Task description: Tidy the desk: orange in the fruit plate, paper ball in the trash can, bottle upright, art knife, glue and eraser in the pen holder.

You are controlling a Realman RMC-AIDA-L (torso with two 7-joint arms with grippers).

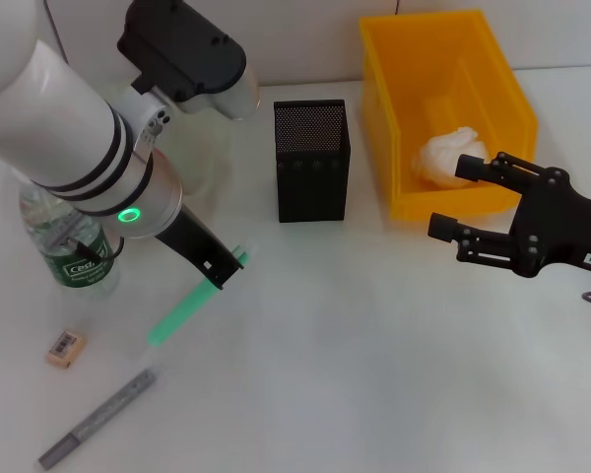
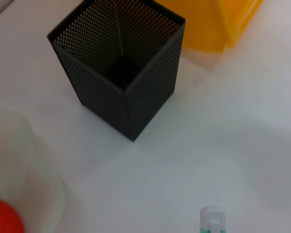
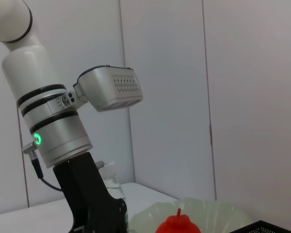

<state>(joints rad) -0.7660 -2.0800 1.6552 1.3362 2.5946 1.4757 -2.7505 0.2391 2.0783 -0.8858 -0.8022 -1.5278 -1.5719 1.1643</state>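
white desk top runs under everything, with the black mesh pen holder [image 1: 312, 161] standing at the back middle beside the yellow trash can [image 1: 492, 99], where the paper ball [image 1: 449, 158] already lies. the left gripper [image 1: 227, 268] pinches the green glue stick [image 1: 185, 310] by its upper end; the stick's long axis slants down and toward the robot's left, away from the holder. the holder lies ahead and to the right of that gripper, near but apart, so the left arm is clearly the nearer one. the right gripper [image 1: 473, 202] hangs spread and empty just in front of the can.
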